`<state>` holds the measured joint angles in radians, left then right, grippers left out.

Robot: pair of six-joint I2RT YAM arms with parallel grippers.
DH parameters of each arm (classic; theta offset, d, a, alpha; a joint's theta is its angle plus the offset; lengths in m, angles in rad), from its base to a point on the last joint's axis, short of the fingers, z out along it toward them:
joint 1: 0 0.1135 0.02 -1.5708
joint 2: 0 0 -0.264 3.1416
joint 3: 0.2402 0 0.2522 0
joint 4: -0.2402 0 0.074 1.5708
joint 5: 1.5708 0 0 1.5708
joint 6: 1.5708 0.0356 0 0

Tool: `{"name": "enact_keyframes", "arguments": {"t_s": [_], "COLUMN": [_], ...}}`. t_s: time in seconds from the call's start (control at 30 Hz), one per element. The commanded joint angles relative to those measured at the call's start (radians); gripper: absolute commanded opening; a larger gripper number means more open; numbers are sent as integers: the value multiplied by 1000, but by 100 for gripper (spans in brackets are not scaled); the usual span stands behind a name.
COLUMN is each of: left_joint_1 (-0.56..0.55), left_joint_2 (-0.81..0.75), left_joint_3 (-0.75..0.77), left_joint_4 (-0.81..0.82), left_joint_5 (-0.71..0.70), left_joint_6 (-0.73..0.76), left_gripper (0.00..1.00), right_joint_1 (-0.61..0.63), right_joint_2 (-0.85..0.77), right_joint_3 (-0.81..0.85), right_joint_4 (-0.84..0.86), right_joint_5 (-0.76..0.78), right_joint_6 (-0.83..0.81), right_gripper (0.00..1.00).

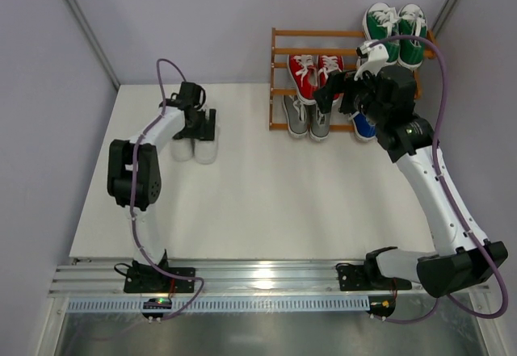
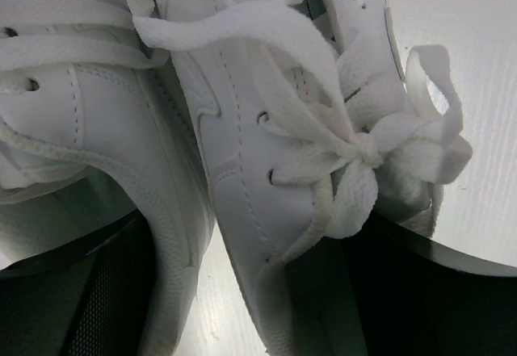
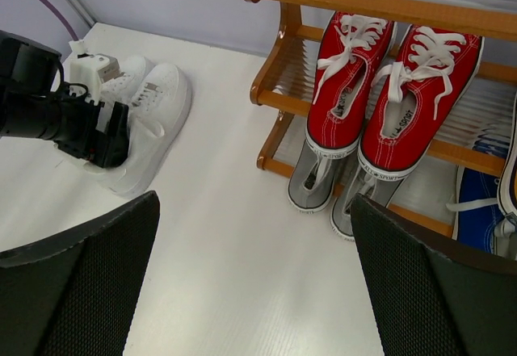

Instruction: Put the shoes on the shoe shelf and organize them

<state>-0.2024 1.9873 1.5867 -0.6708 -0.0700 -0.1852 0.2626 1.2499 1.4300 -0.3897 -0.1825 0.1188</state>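
White pair [image 1: 198,148] sits on the table [image 1: 266,203], left side, well apart from the shelf [image 1: 279,81], with the two shoes side by side and touching. Left gripper [image 1: 196,126] is down over them with jaws spread wide. One finger [image 2: 73,291] is inside the left shoe, the other inside the right shoe, and the shoes' touching sides are in between. Left wrist view is too close to tell whether the pads touch the uppers. Toes stick out on the near side of that gripper in the overhead view. The bow [image 2: 363,150] on one shoe is tied, loops flopped toward the table. Right gripper [image 3: 254,291] is wide open with nothing between the fingers, held above the table just in front of the shelf's lower tiers. Shelf load: green pair [image 1: 394,23] is on the top tier at the right end. Red pair [image 3: 380,90] is on the middle tier toward the left, toes pointing out over the front slat. Grey pair [image 3: 323,182] is on the bottom tier directly under the red, toes out too. Blue shoe [image 3: 481,219] is on the bottom tier just right of the grey. It is cut off at the frame edge in the right wrist view and mostly behind the right arm from above, so I can't tell whether its mate is beside it.
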Motion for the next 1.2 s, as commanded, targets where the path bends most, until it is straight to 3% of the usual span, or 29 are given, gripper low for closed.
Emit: {"name": "enact_keyframes", "arguments": {"t_s": [0.0, 0.03, 0.1, 0.13, 0.23, 0.43, 0.67, 0.9, 1.17], "left_joint_1": [-19, -20, -22, -23, -29, -52, -265, -408, -538], "left_joint_2": [69, 79, 85, 73, 29, -79, -313, -424, -383], "left_joint_3": [-14, -11, -14, -20, -56, -111, -255, -376, -461], "left_joint_4": [-47, -64, -90, -96, -113, -190, -98, 39, 203], "left_joint_5": [67, 109, 147, 168, 191, 353, 495, 448, 366], "left_joint_6": [43, 41, 38, 26, -31, -213, -583, -877, -1040], "left_gripper": [82, 68, 49, 30, 0, 0, 0, 0, 1], "right_joint_1": [3, 3, 4, 3, 4, 4, 4, 13, 39], "right_joint_2": [-1, -1, -6, -9, -29, -52, -66, -66, -12], "right_joint_3": [6, 3, -3, -11, -28, -42, -62, -92, -71], "right_joint_4": [46, 48, 52, 52, 58, 48, 25, 9, -110], "right_joint_5": [-18, -18, -25, -23, -21, 0, 2, 2, 31], "right_joint_6": [21, 19, 21, 19, 12, -2, -4, 2, 51], "right_gripper": [100, 100, 100, 100, 100, 100, 100, 100, 97]}}
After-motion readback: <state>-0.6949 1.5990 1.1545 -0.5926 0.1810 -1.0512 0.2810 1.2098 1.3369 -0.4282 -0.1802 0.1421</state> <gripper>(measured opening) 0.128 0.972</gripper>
